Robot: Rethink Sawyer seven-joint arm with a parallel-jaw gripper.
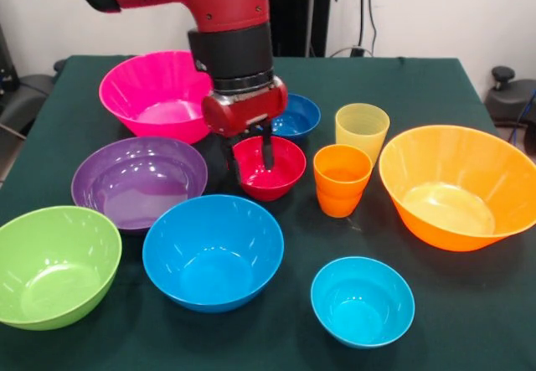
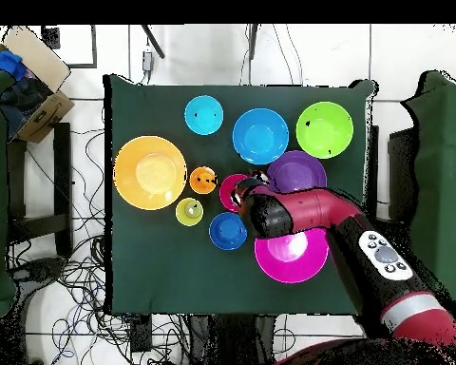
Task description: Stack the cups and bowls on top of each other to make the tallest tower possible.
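- Front view: tool [image 1: 251, 158] down over small red bowl [image 1: 270, 167], fingers spread across its near rim, gripping nothing yet. Probably lining up a rim pinch. Bowls and cups all separate on bench [image 1: 469, 321], so no tower.
- Overhead view: arm [image 2: 313, 211] covers part of red bowl [image 2: 232, 192]; yellow cup [image 2: 189, 211] and orange cup [image 2: 203, 180] just beside.

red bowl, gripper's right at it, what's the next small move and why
Probably close the jaws on the small red bowl's rim. In the front view the gripper is low at this bowl, one finger inside it and the other just outside its wall, so the rim sits between them. Nothing is stacked yet; every bowl stands alone on the table.
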